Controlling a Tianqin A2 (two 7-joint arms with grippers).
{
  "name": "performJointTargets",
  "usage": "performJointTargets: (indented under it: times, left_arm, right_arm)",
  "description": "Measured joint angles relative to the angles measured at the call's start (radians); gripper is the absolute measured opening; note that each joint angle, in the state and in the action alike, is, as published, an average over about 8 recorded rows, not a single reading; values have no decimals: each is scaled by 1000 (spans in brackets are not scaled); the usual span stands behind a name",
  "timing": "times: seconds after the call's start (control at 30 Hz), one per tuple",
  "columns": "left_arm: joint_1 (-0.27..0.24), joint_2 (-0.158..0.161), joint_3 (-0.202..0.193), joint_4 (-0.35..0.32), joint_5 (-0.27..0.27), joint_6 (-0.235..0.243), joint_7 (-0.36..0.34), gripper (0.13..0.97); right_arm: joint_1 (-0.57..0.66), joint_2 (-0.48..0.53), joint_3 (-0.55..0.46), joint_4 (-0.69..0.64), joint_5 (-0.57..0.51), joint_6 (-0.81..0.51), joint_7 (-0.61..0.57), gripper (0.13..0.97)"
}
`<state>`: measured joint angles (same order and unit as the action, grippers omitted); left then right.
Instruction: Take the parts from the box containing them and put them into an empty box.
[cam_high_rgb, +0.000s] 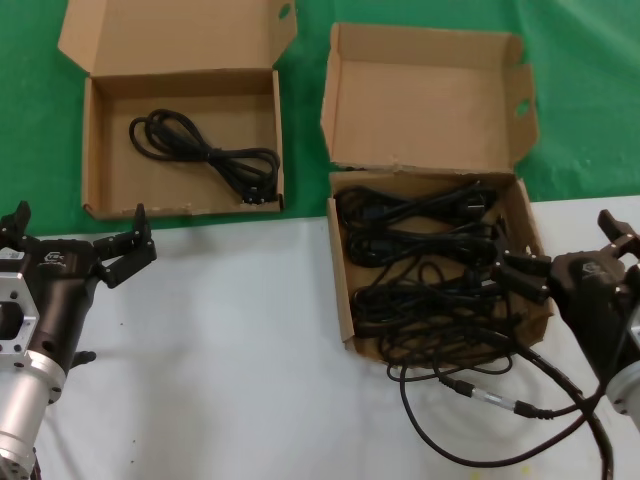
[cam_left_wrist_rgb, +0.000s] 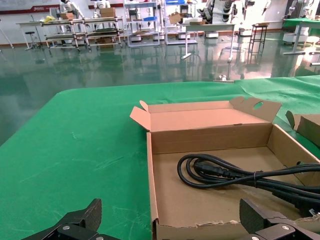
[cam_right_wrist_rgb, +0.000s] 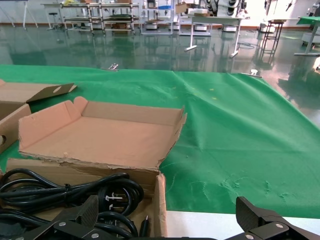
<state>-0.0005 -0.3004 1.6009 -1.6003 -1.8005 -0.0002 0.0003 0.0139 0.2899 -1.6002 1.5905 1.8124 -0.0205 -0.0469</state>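
Observation:
The box containing the parts (cam_high_rgb: 341, 260) stands at the right with its lid folded back and is full of black cables (cam_high_rgb: 430, 255). One cable with a metal tip (cam_high_rgb: 510, 403) trails over its front edge onto the white table. The other box (cam_high_rgb: 95, 140), at the left with a flat lid, holds one coiled cable (cam_high_rgb: 205, 150). My right gripper (cam_high_rgb: 565, 250) is open at the full box's right wall; in the right wrist view that wall (cam_right_wrist_rgb: 160, 200) lies between its fingers (cam_right_wrist_rgb: 75, 220). My left gripper (cam_high_rgb: 80, 232) is open, just in front of the left box (cam_left_wrist_rgb: 210, 137).
Green cloth (cam_high_rgb: 590, 110) covers the back of the table and white surface (cam_high_rgb: 230, 350) the front. The loose cable loops over the white area at the front right. The left box's lid (cam_right_wrist_rgb: 30, 92) shows in the right wrist view.

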Motion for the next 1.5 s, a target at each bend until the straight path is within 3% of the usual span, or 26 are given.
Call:
performJointTargets:
  times: [1.5]
  left_arm:
    - [0,0,0,0,0,0,0,966]
  right_arm:
    - [0,0,0,0,0,0,0,966]
